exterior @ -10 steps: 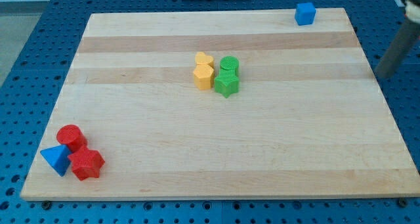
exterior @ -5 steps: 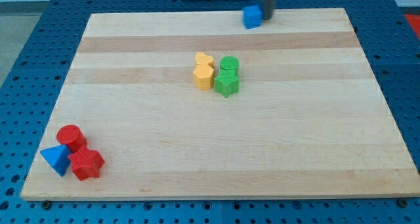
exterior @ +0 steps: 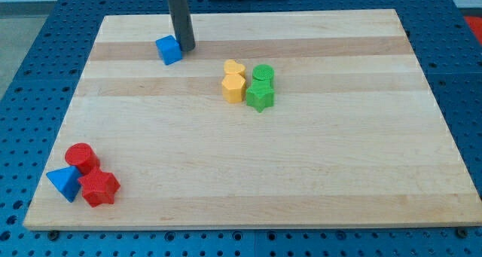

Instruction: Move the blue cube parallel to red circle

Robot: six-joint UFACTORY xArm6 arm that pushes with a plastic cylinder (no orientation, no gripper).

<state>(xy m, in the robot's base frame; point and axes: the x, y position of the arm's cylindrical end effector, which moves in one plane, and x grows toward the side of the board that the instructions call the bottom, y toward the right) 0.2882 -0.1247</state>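
Observation:
The blue cube (exterior: pixel 169 50) lies near the top left of the wooden board (exterior: pixel 324 159). My tip (exterior: pixel 185 47) stands right against the cube's right side, touching it. The red circle, a short red cylinder (exterior: pixel 80 157), lies at the bottom left corner of the board, far below the cube.
A blue triangular block (exterior: pixel 63 183) and a red star block (exterior: pixel 99 188) lie against the red cylinder. In the middle stand a yellow heart (exterior: pixel 234 67), a yellow hexagon block (exterior: pixel 233 87), a green cylinder (exterior: pixel 263 74) and a green star (exterior: pixel 260 97), clustered together.
The blue cube has slid from the top right corner leftward along the top edge and slightly down. My tip came in from the right and moved left with it.

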